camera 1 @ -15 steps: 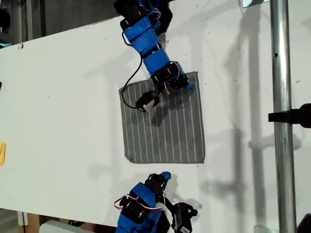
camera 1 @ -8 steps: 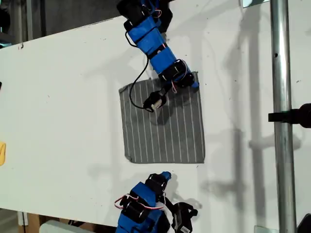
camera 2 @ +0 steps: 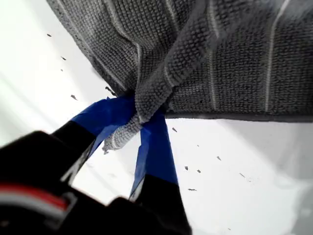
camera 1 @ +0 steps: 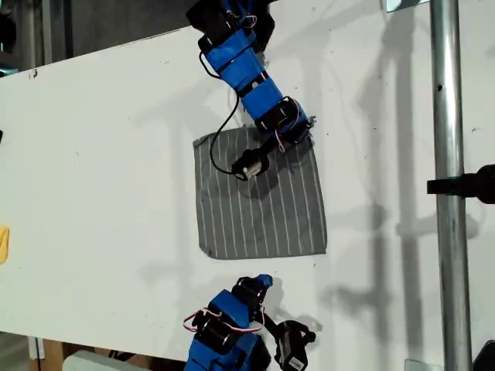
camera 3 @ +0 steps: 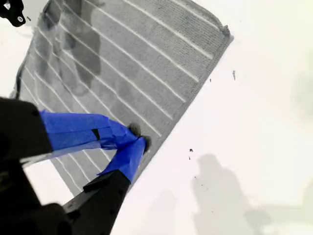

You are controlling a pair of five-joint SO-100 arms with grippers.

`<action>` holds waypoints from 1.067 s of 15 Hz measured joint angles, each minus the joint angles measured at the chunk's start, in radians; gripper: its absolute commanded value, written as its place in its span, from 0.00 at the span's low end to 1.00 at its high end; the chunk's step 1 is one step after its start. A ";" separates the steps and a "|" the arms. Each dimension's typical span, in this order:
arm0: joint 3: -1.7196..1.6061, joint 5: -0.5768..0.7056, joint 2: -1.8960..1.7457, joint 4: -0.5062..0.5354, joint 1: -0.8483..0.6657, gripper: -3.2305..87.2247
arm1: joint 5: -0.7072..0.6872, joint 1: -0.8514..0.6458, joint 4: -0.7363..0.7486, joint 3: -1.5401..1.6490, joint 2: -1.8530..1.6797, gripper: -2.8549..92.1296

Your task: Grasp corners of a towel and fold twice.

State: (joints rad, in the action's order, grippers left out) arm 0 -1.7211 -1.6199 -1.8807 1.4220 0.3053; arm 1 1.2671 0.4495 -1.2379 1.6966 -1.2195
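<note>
The grey striped towel (camera 1: 259, 205) lies mostly flat on the white table (camera 1: 100, 154). My first gripper (camera 1: 302, 127) comes in from the exterior view's top and is shut on the towel's far corner (camera 2: 122, 137) toward that view's right. That corner is bunched between its blue fingers (camera 2: 154, 147) and still down at the table top. The towel (camera 2: 234, 58) lies on the table, with a fold running from the pinch. My second gripper (camera 1: 261, 280) sits at the exterior view's bottom, just short of the towel's near edge. Its blue fingertips (camera 3: 128, 155) meet with no cloth between them, over the edge of the towel (camera 3: 122, 63).
A vertical metal pole (camera 1: 447, 232) with a black clamp (camera 1: 468, 184) stands at the exterior view's right. A black cable (camera 1: 224, 143) from the first arm trails over the towel. A small yellow object (camera 1: 3, 243) shows at that view's left edge.
My first gripper has moved toward the exterior view's right along the towel's far edge and now pinches the corner, which has pulled inward. The second arm has not moved.
</note>
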 measured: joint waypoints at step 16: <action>0.577 0.092 0.649 0.130 0.066 0.46 | -0.006 -0.009 0.011 -0.025 0.011 0.03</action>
State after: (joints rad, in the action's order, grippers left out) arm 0 -1.1443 -1.5278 -1.2318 1.5524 0.3712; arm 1 1.2609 0.4403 -1.2272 1.6720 -1.2088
